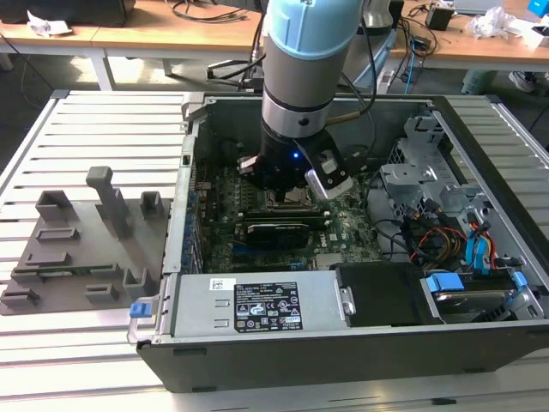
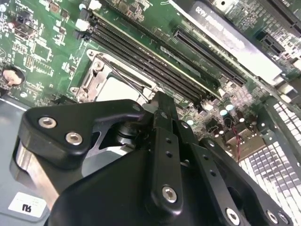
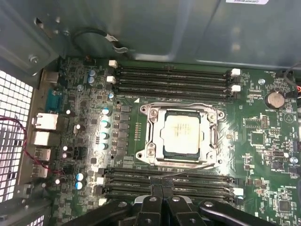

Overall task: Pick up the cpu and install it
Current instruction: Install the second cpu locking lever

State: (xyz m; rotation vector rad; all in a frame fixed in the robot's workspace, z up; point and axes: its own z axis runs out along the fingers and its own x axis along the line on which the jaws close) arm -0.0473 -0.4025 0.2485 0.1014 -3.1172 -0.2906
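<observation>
The cpu [image 3: 182, 133] sits seated in the socket frame [image 3: 181, 135] at the middle of the motherboard [image 3: 263, 141]. The end effector [image 3: 162, 190] hangs just above it, fingers closed together, holding nothing

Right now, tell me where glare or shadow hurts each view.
First wrist view: the cpu in its socket frame is glare-bright. Second wrist view: the gripper looms dark over the cpu. Exterior view: the arm shades the motherboard.
</observation>
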